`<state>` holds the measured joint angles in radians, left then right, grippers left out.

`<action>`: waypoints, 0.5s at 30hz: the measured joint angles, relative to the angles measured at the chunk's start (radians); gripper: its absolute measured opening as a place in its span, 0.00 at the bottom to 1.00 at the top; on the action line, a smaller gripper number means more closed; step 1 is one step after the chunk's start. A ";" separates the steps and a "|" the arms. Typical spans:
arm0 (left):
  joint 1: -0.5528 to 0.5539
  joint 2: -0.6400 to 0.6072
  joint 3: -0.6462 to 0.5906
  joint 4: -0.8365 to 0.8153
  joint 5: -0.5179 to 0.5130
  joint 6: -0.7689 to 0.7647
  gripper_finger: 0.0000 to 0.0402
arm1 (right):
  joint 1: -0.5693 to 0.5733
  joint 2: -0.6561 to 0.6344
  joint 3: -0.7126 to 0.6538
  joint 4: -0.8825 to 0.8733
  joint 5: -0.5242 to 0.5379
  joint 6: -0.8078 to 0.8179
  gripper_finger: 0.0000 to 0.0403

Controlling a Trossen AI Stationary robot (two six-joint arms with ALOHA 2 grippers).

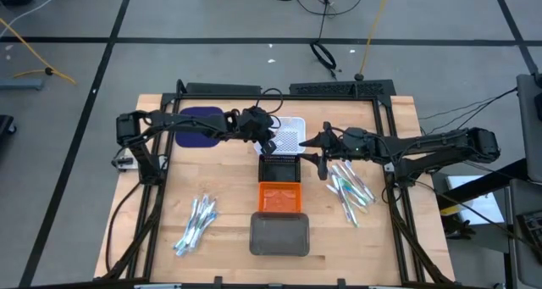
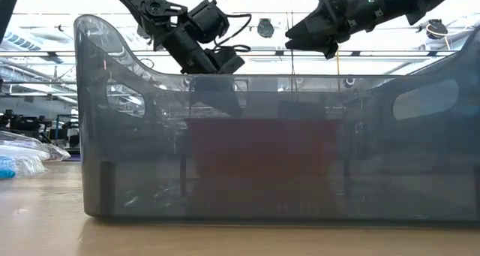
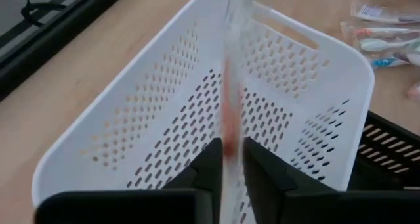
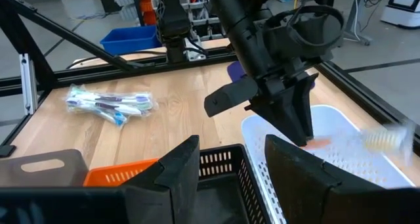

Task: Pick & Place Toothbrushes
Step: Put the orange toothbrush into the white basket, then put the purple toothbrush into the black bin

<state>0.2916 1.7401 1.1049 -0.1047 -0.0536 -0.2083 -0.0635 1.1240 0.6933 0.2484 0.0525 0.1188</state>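
Note:
My left gripper (image 1: 269,143) hangs over the white perforated tray (image 3: 144,112), pointing slantwise down into it, its fingers a little apart. A wrapped toothbrush (image 3: 231,99) with a red part shows as a blurred streak in that gap. The right wrist view shows the toothbrush (image 4: 357,142) blurred well above the tray floor (image 4: 341,168). My right gripper (image 4: 226,178) waits open and holds nothing, above the black tray (image 1: 279,165). Two heaps of wrapped toothbrushes lie on the table, one at the near left (image 1: 196,223) and one at the right (image 1: 351,191). My left gripper has the toothbrush's near end (image 3: 231,161) in the narrow gap between its two fingers, which run along the brush. The brush is blurred, and I cannot tell whether the fingers touch it.
The white, black, orange (image 1: 281,197) and grey (image 1: 279,236) trays stand in a row down the table's middle. A dark blue pad (image 1: 201,126) lies at the far left. In the low view the grey tray's wall (image 2: 262,158) fills the picture.

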 joint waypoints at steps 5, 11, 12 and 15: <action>0.000 0.000 0.000 0.003 0.000 0.023 0.26 | 0.000 0.000 0.000 0.000 0.000 0.000 0.41; 0.000 -0.005 0.000 0.008 0.000 0.057 0.35 | 0.000 0.000 0.000 -0.023 0.000 0.000 0.41; 0.000 -0.009 0.000 0.008 0.001 0.058 0.35 | 0.000 0.000 0.000 -0.026 -0.001 0.000 0.41; -0.003 -0.024 0.000 0.008 0.001 0.051 0.36 | 0.000 0.000 0.000 -0.059 -0.001 0.019 0.41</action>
<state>0.2887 1.7161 1.1046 -0.0969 -0.0527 -0.1578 -0.0635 1.1240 0.6933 0.1899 0.0510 0.1382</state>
